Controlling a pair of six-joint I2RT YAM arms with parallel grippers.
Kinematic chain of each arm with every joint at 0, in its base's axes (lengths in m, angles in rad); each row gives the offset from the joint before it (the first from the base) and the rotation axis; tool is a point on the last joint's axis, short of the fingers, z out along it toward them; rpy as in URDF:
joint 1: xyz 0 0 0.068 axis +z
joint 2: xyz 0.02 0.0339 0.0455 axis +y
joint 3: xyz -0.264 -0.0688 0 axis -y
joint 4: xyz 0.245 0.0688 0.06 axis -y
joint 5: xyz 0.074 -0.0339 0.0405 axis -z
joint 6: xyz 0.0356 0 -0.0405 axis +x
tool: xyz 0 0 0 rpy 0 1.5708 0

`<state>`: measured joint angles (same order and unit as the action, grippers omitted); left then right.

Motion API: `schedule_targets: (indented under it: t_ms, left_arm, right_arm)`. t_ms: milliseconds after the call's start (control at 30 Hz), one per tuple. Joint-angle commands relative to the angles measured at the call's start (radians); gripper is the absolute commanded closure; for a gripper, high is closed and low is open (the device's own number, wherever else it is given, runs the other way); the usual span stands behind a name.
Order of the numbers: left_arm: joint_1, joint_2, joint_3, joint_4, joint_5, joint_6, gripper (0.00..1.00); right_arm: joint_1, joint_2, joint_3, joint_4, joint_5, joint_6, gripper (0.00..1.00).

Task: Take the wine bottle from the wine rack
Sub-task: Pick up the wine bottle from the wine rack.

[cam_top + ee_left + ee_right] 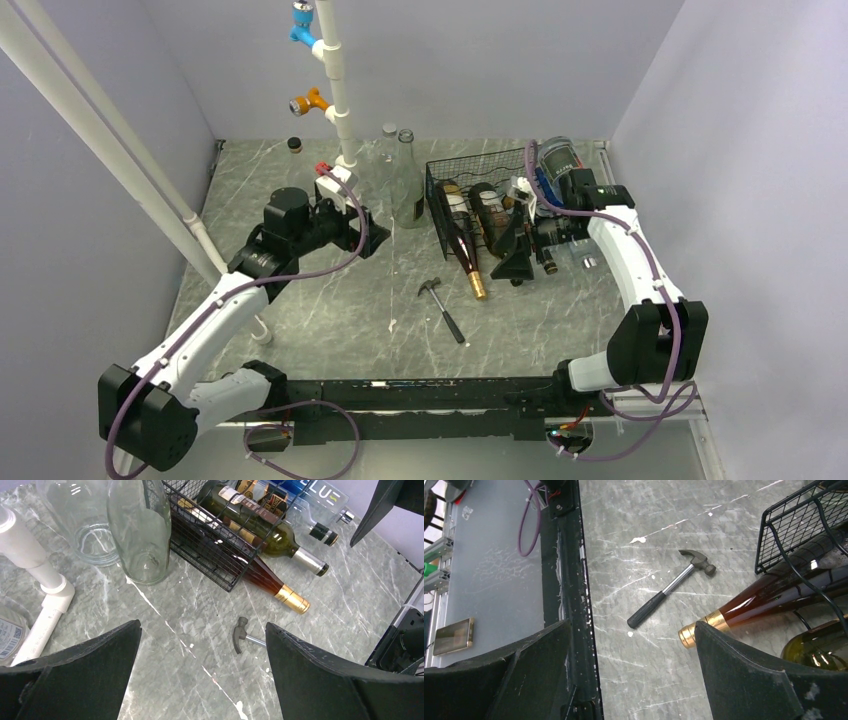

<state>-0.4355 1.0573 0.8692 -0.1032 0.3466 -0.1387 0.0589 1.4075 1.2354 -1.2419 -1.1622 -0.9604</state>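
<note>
- Grey marbled table (330,290), everything sits on it.
- Wine rack (480,165), black wire mesh, far right of the table, open end facing the arm bases. Several bottles lie in it on their sides.
- White pipe (335,80) stands upright at the far middle of the table.
- Left gripper (202,675): I see the fingers spread wide, nothing between them. It hangs over bare table left of the rack, well apart from it.
- Right gripper (631,680): fingers wide apart too, holding nothing. It hovers at the rack's near end, well above the bottle necks.
- Wine bottle (265,577), amber glass with a gold cap, still lies in the rack's leftmost slot, neck poking out onto the table. The cap is well below my right gripper's fingers; they don't touch.
- Green bottle (280,535) lies next to it in the rack, neck also sticking out.
- Two clear bottles (407,180) stand upright just left of the rack.
- Small hammer (671,587) lies flat on the table near the gold cap, apart from it.
</note>
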Motion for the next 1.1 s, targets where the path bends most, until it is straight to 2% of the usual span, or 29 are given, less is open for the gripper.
schedule_targets:
  t_ms: [0, 433, 1067]
  left_arm:
    - [-0.003, 0.004, 0.027, 0.032, 0.049, 0.012, 0.01]
    - [-0.005, 0.04, 0.071, -0.035, 0.087, -0.004, 0.01]
    - [-0.005, 0.028, 0.076, -0.047, 0.084, -0.004, 0.01]
  right_arm:
    - [-0.02, -0.002, 0.032, -0.012, -0.049, -0.041, 0.04]
    - [-0.089, -0.006, 0.035, -0.029, -0.069, -0.06, 0.04]
    - [-0.195, -0.034, 0.047, -0.051, -0.103, -0.078, 0.04]
